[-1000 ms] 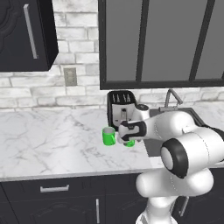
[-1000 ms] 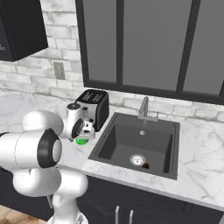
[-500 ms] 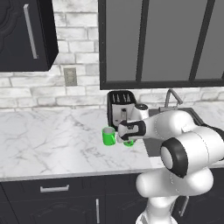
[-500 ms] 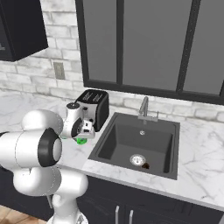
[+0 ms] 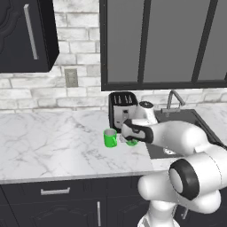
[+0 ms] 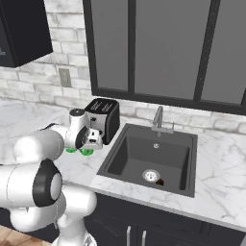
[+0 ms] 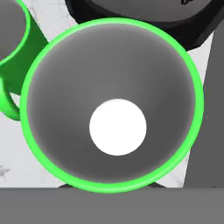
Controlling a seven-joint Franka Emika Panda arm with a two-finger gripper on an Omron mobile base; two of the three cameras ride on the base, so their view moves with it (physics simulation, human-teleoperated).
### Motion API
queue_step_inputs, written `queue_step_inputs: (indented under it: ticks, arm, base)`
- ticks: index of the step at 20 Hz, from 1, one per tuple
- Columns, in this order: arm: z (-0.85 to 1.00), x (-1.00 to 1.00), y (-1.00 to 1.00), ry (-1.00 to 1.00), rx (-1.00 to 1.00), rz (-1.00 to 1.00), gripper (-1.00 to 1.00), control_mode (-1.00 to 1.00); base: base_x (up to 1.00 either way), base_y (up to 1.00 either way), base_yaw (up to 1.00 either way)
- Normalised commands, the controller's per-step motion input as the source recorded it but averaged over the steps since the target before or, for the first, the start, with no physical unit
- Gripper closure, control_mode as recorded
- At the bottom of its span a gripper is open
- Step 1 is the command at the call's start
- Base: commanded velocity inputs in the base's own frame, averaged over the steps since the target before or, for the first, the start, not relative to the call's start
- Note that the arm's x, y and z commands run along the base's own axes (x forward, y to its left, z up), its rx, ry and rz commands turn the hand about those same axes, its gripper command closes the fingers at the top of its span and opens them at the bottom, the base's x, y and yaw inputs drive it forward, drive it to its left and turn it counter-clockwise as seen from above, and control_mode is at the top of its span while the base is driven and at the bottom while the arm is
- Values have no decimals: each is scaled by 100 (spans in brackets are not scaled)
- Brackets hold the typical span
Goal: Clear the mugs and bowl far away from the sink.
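The marble counter (image 5: 53, 137) and the sink (image 6: 149, 158) look as they did a second ago, and the base has not driven, since both base views are framed alike. The arm (image 5: 177, 137) has clearly moved in that time: it reaches forward and left over the counter's sink end, in front of the toaster (image 5: 122, 108), a little higher than before. The mug stands where it stood, upright on the counter just ahead of the toaster. The bowl is held right under the hand, close to the basin's edge, its green rim ringing most of the hand view, so the camera looks almost straight down into its grey inside. The mug (image 5: 110, 138) stands just beside it, on the side away from the sink, handle showing, the two close but seemingly not touching. The gripper (image 5: 128, 133) holds the bowl by its rim. With the hand rising, this looks like the start of the lift after the grasp; neither the mug nor the bowl has yet been carried away from the sink, so the clearing is barely begun
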Motion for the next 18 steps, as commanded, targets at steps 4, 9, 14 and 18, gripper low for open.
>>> queue_step_inputs:
  ticks: [4, 9, 14, 18]
  arm:
    - [100, -61, -2, -25, -2, 0, 100, -100]
    - [100, -39, 0, -4, 0, -1, 100, -100]
    - [100, -70, -1, -2, 0, -7, 100, -100]
    - [100, -61, -2, 0, 0, -16, 100, -100]
  base:
    - [0, 0, 0]
    - [0, 0, 0]
    - [0, 0, 0]
    - [0, 0, 0]
